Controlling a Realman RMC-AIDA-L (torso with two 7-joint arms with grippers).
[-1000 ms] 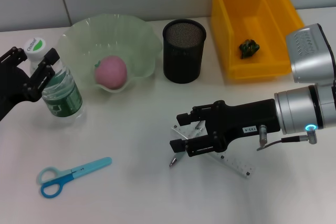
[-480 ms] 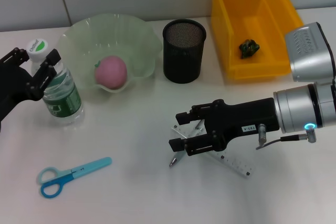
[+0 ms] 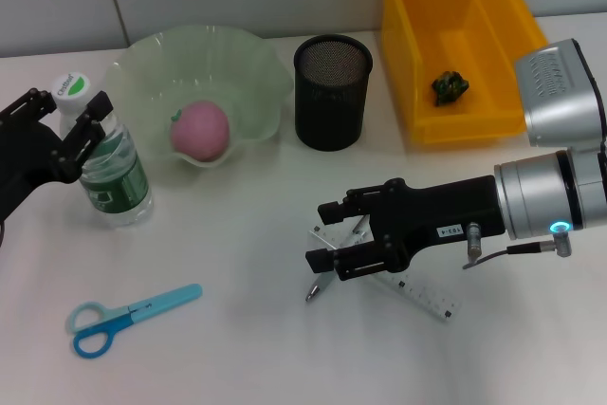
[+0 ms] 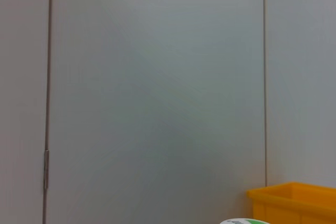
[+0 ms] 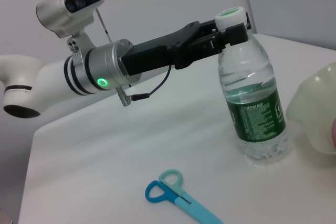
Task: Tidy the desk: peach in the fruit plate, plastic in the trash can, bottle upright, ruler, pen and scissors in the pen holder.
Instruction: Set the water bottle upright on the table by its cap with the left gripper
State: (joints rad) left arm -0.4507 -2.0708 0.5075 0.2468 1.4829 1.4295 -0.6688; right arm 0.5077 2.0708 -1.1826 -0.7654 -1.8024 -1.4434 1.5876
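One bottle upright – green label (text unreadable), left gripper at neck

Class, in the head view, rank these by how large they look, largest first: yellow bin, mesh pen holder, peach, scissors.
1. Yellow bin
2. Mesh pen holder
3. Scissors, longer than the peach but thin, so unsure
4. Peach

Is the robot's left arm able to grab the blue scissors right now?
Probably not yet: the left gripper is at the bottle, fingers either side of its neck. The scissors lie on open table with nothing over them.
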